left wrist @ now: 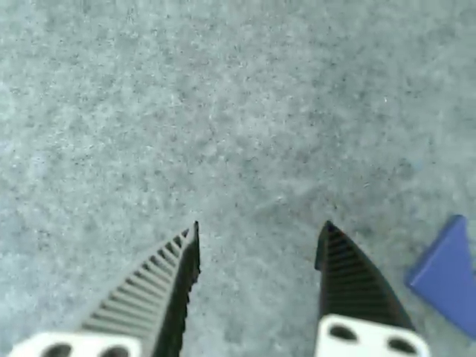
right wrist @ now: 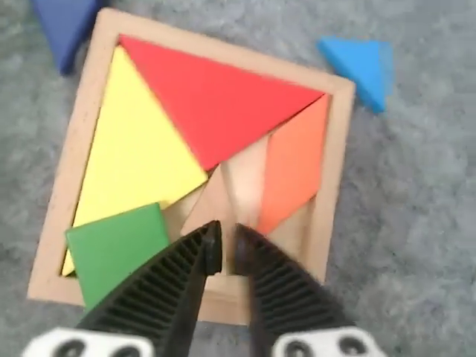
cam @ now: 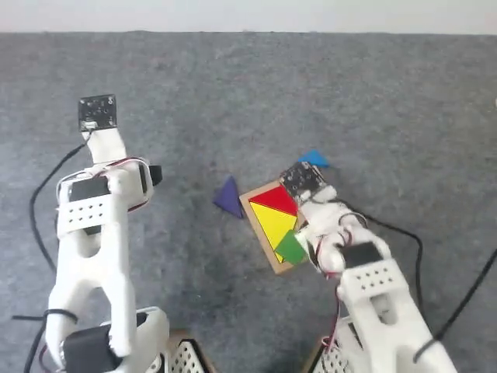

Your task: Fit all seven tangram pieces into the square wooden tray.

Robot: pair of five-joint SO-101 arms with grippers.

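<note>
Tray [right wrist: 223, 55]: you have red [right wrist: 216, 104], yellow [right wrist: 134, 149] and orange [right wrist: 294, 163] seated, green [right wrist: 115, 245] not. The high view hides orange under the arm. Right gripper [right wrist: 227, 242] is over the tray, jaws nearly together. Left gripper [left wrist: 256, 245] is well left of the tray, jaws apart. Dark blue triangle [cam: 227, 197] lies just left of the tray, light blue triangle [cam: 314, 159] off its far corner.

Raw matt wooden tray [right wrist: 223, 55]; smooth satin-painted red piece [right wrist: 216, 104]; rough grey felt cloth [cam: 233, 93]; right end effector [right wrist: 227, 234] ribbed matt plastic

Grey felt-like table cover [cam: 233, 93], a pale strip of wall [cam: 248, 14] along its far edge
</note>
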